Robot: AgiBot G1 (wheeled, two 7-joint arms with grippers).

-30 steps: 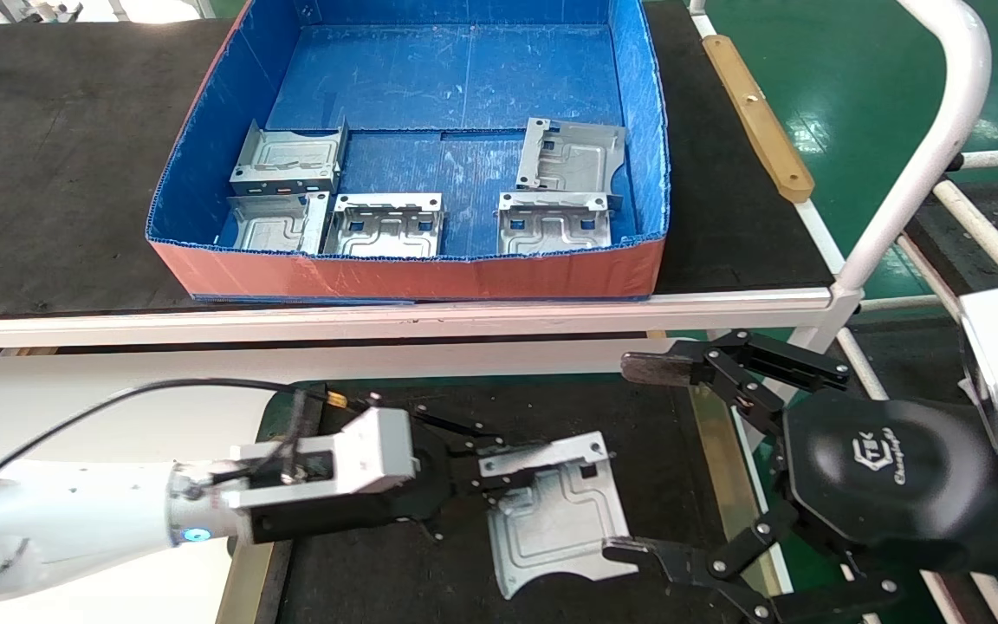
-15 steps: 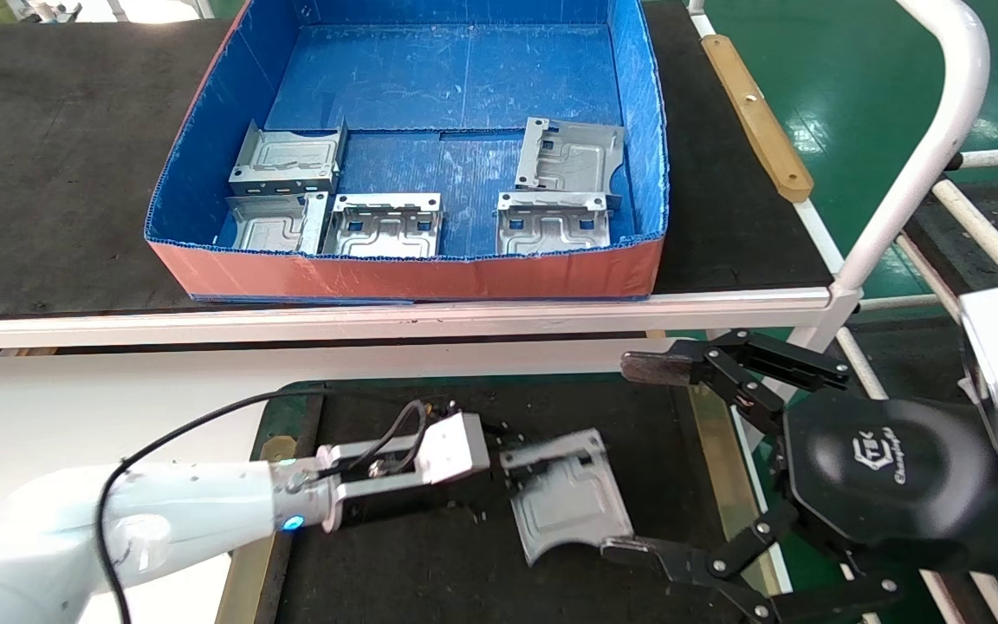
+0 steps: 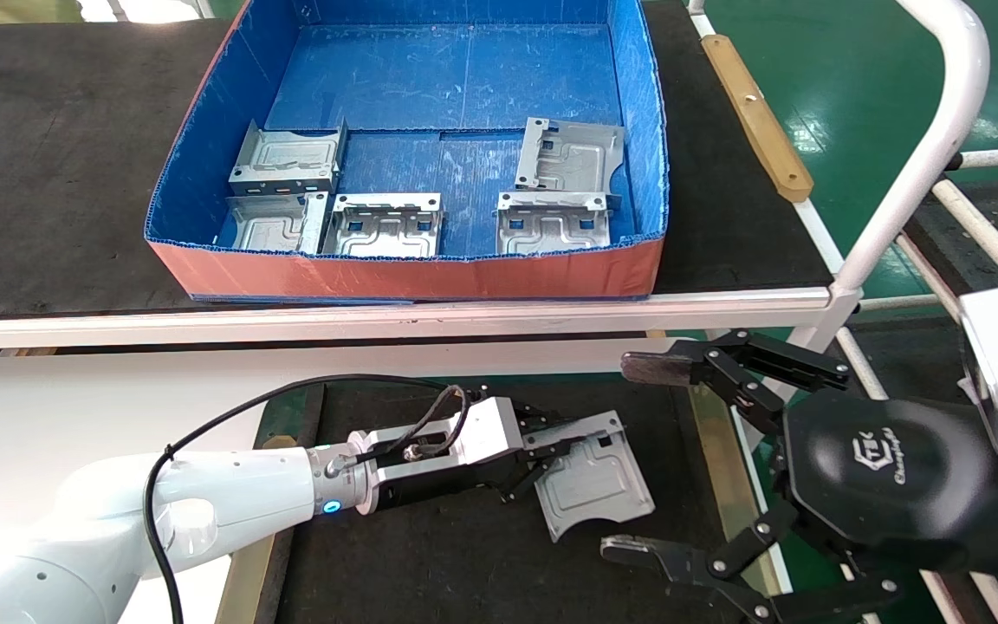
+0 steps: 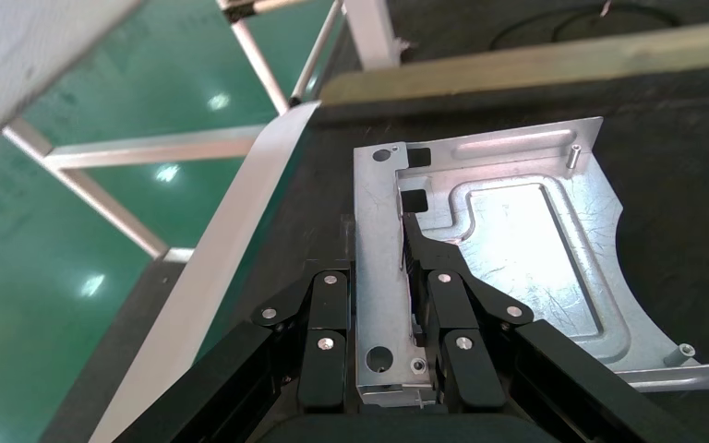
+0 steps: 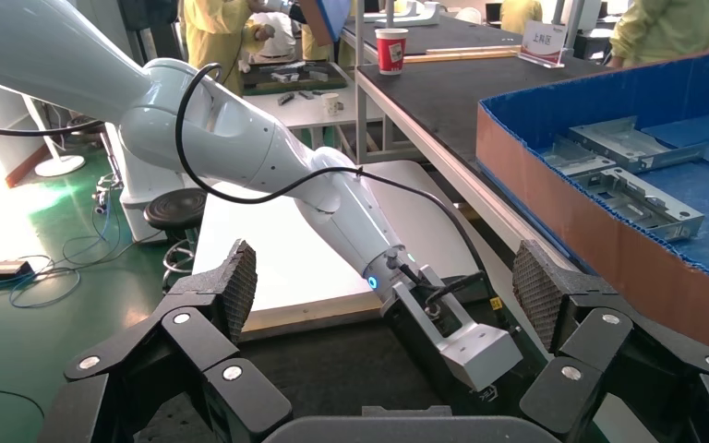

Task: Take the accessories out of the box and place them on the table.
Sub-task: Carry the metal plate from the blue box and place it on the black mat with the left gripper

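Several silver-grey accessories (image 3: 386,225) lie inside the blue box (image 3: 412,273) on the far bench. One more accessory (image 3: 594,481) is low over the table's black mat (image 3: 464,563), nearly flat. My left gripper (image 3: 542,455) is shut on its bent-up edge. In the left wrist view the fingers (image 4: 420,268) of the left gripper (image 4: 378,263) pinch that upright tab of the plate (image 4: 517,240). My right gripper (image 3: 638,459) stands wide open just right of the plate, holding nothing. Its pads (image 5: 240,286) are far apart in the right wrist view, where the right gripper (image 5: 390,291) faces my left arm (image 5: 286,166).
The box sits on a black-topped bench with a white front edge (image 3: 378,316). A white tube frame (image 3: 941,130) rises at the right. Tan strips (image 3: 724,485) flank the mat. The table's white top (image 3: 74,407) lies to the left.
My left arm has reached further right and lowered the plate toward the mat, turning it flatter. The right arm has not moved.
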